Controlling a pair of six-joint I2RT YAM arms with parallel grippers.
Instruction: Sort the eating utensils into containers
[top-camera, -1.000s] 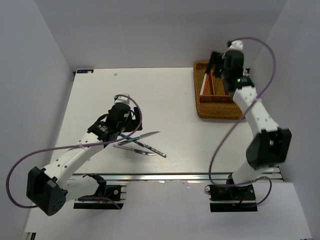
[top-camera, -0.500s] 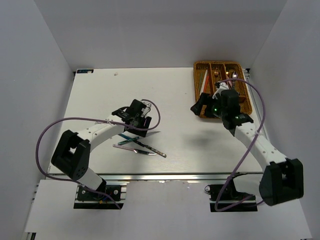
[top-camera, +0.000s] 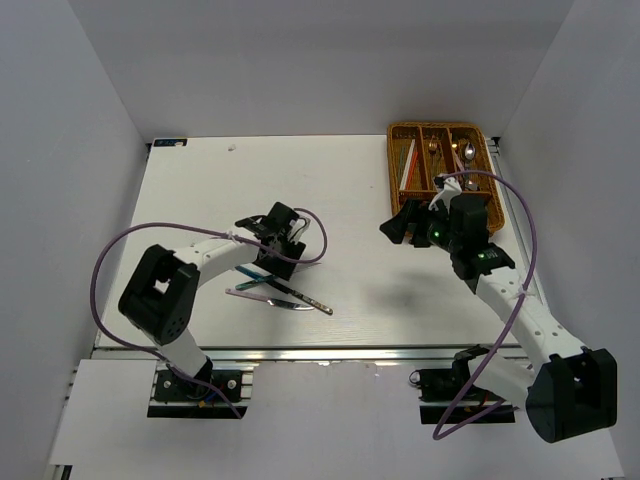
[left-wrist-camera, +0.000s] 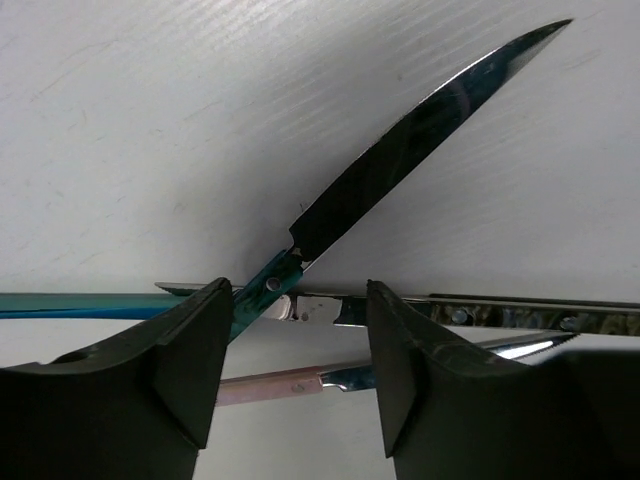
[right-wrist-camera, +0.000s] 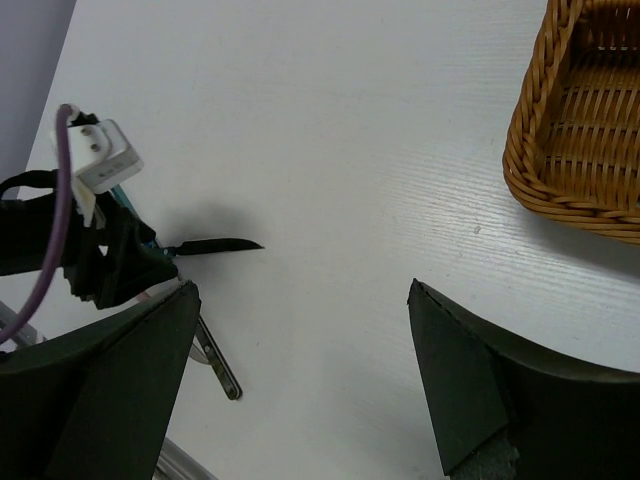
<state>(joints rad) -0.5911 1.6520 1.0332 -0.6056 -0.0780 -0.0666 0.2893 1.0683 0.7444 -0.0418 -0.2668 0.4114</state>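
Four knives lie crossed on the white table, near the front left. One has a teal handle and a dark blade (top-camera: 300, 268), another a teal handle, one a copper handle (top-camera: 240, 292), one a dark riveted handle (top-camera: 310, 300). My left gripper (top-camera: 270, 262) is open, low over them. In the left wrist view its jaws (left-wrist-camera: 295, 335) straddle the dark-bladed knife's teal handle, just short of the blade (left-wrist-camera: 420, 130). My right gripper (top-camera: 405, 222) is open and empty, above bare table left of the wicker tray (top-camera: 392, 150). The tray holds chopsticks (top-camera: 408, 165) and spoons (top-camera: 440, 152).
The right arm covers the tray's near end. In the right wrist view the tray's corner (right-wrist-camera: 580, 130) is at the upper right. The left gripper (right-wrist-camera: 100, 260) and the knife blade (right-wrist-camera: 215, 246) are at the left. White walls close in the table.
My right gripper has left the tray and moved left and nearer, over the table. My left arm has swung round and its gripper now sits low over the crossed knives.
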